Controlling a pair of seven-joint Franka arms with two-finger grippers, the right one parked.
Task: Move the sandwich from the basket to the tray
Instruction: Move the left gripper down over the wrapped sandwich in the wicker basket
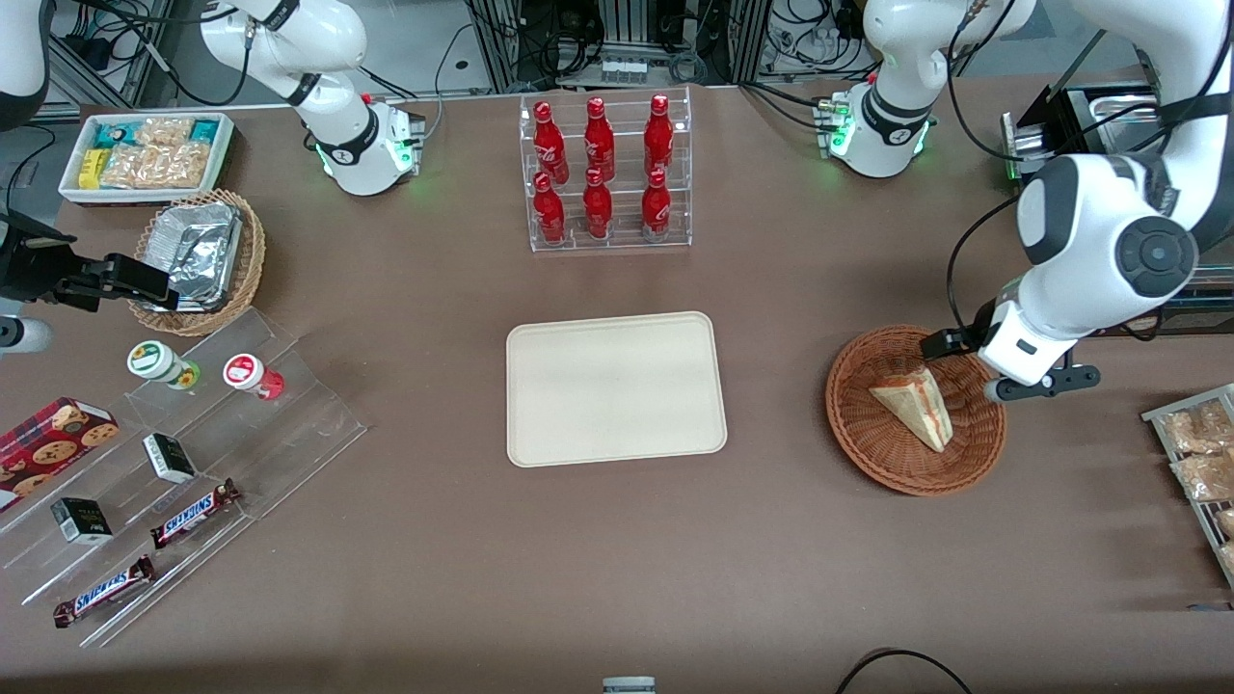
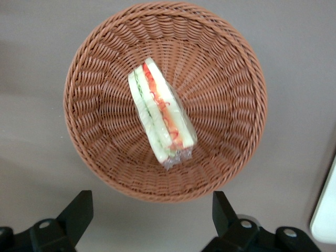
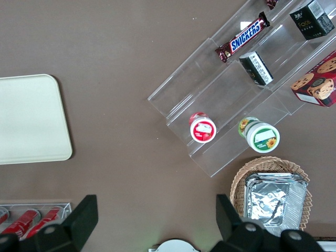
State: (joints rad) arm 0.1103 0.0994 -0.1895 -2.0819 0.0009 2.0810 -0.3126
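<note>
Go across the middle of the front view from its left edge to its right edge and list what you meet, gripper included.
Acrylic step shelf → tray → basket holding the sandwich → gripper, open above the basket's edge, as the left wrist view shows → wire rack of snack packets.

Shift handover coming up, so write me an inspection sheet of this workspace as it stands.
Surface: brown table, no spills seen.
Job's things: sandwich lies in the basket; tray bare, not yet loaded.
Clutter: bottle rack, foil basket, snack bin, clear stand with candy bars, cups and boxes, cookie box, wire rack of snack packets.
Grippers: gripper open, above the basket's edge, holding nothing.
Cables: black cables run along the working arm; one loop at the table's near edge.
Surroundings: equipment frames and wiring past the table's edge.
</note>
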